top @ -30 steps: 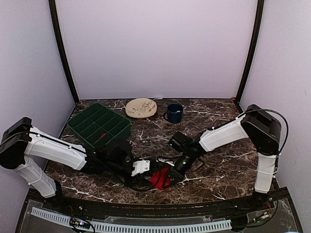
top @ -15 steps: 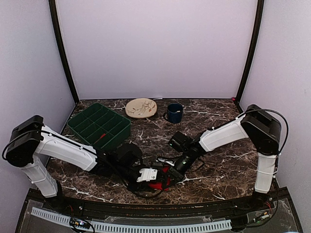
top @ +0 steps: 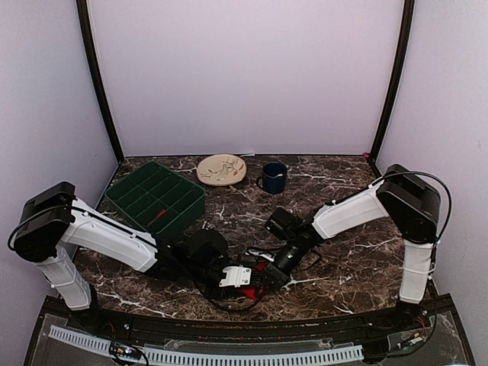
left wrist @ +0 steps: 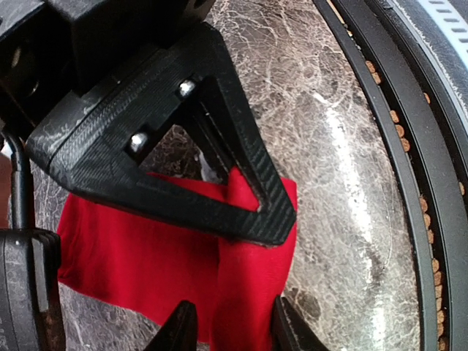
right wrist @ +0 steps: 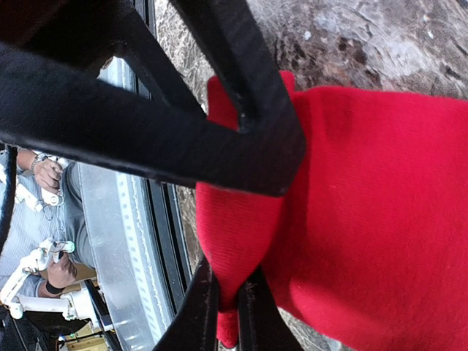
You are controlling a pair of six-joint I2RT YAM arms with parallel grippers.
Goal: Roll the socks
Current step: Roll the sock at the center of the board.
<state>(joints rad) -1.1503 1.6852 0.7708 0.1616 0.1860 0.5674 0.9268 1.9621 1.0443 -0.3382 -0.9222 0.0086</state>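
Where the top external view is taken first, the socks (top: 250, 287) are seen only as a small red patch on the marble table (top: 343, 267), close to its near edge, with the left gripper (top: 242, 277) and the right gripper (top: 268, 272) met over them. A green compartment tray (top: 156, 197), a patterned plate (top: 221, 169) and a dark blue mug (top: 274, 177) stand well apart toward the back. In the left wrist view, the red fabric is found lying largely flat, with one raised fold running between the left gripper's fingertips; these are set partly apart, astride that fold, and whether they press on it cannot be told. In the right wrist view, the right gripper's fingertips are shown pressed together on a pinched ridge at the fabric's edge, so a firm pinch is recorded there. No white band is visible in any view, and no rolled cylinder has been formed. The task is therefore judged to be at an early stage: an edge has been gathered, while the rolling itself and its completion are left to be done.
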